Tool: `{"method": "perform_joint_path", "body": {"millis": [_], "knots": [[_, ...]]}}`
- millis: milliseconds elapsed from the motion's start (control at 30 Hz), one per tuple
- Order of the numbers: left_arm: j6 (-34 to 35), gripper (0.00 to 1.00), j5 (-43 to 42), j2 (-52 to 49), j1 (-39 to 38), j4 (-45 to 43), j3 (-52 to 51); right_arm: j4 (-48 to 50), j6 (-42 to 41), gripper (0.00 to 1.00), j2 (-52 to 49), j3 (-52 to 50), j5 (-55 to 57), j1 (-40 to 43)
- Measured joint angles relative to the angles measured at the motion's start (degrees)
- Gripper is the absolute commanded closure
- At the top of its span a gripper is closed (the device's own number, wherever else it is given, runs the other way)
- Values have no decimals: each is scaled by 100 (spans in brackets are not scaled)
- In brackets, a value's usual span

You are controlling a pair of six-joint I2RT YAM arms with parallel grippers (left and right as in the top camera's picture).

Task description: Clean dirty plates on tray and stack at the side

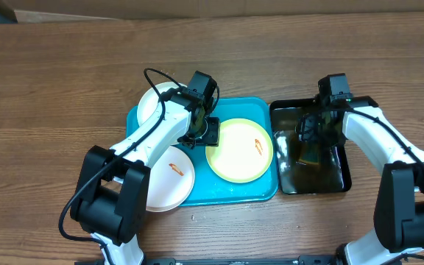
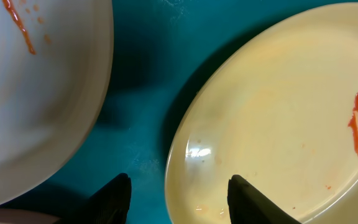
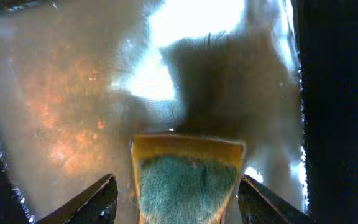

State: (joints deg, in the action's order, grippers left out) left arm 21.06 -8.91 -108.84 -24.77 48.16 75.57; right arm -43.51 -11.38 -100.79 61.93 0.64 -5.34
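**STATION STATUS: PLATES, TRAY, GRIPPERS**

**1. Overhead view.** The tray lies on the wooden table and is the reference for every position below.
- The yellow-green-rimmed plate lies flat in the tray's right half. A red-orange smear marks its right side.
- The smeared white plate sits at the tray's near-left corner and overhangs the rim onto the table.
- The second white plate sits at the tray's far-left corner. It also overhangs the rim and is partly covered by the left arm.
- The left gripper is over the tray's middle, at the left edge of the yellow-green-rimmed plate.
- The black tub stands just beside the tray's right edge and holds water. The right gripper is lowered into it, above the sponge.

**2. Left wrist view.** The left gripper's jaws are moderately spread and hold nothing. One finger is over bare tray surface and the other over the inside of the yellow-green-rimmed plate, so the plate's rim passes between them. Contact with the plate cannot be determined. A white plate bearing a red-orange streak fills the upper left; which of the two it is cannot be determined.

**3. Right wrist view.** The sponge, yellow with a green scouring face, lies in murky water to the right of the tray. The right gripper's fingers flank it at about sponge width. Whether they press on it cannot be determined.
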Motion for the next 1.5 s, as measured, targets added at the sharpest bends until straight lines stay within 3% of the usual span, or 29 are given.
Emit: {"method": "perform_joint_path", "body": {"millis": [33,67,100,133,200,267,367,500,733,767,800,833,867,900,933,1000,1033,1133,1200,1333,1367,1500], "knots": [[0,48,0,0,0,0,0,96,-2,37,-4,-68,0,0],[0,48,0,0,0,0,0,181,-15,60,-15,-144,2,0],[0,48,0,0,0,0,0,205,2,92,-44,-184,2,0],[0,48,0,0,0,0,0,229,-24,96,-68,-216,4,0],[2,50,0,0,0,0,0,234,-42,96,-109,-232,0,0],[2,52,20,0,0,0,0,170,-66,65,-109,-199,-2,0],[2,52,127,0,0,0,0,-138,-92,39,-122,26,-61,0],[0,52,223,0,0,2,0,-378,-72,28,-122,385,-131,0],[0,51,260,0,0,4,0,-599,-61,31,-122,219,-177,0],[2,51,269,0,0,7,0,-546,-63,39,-122,166,-175,0],[2,51,275,0,0,7,0,-393,-72,61,-122,57,-179,0],[2,51,278,0,0,7,0,-308,-52,93,-127,-31,-177,0],[0,51,278,0,0,7,0,-208,-63,96,-138,-133,-181,0],[2,51,278,0,0,7,0,-192,-66,96,-140,-149,-186,0],[0,50,280,0,0,4,0,-164,-68,79,-140,-177,-210,0],[2,47,278,0,0,2,0,-107,-127,32,-140,-181,-293,0],[2,47,280,0,0,7,0,-114,-98,27,-138,-181,-348,0],[2,47,280,0,0,2,0,-321,-74,25,-140,-136,-404,0],[2,48,280,0,0,0,0,-568,-85,30,-140,-26,-428,0],[2,53,280,0,0,-2,-9,-772,-103,64,-140,149,-422,0],[2,53,280,0,0,-4,-22,-785,-125,67,-140,155,-420,0],[4,61,282,0,0,-146,-205,-796,-190,62,-140,153,-407,0]]}}
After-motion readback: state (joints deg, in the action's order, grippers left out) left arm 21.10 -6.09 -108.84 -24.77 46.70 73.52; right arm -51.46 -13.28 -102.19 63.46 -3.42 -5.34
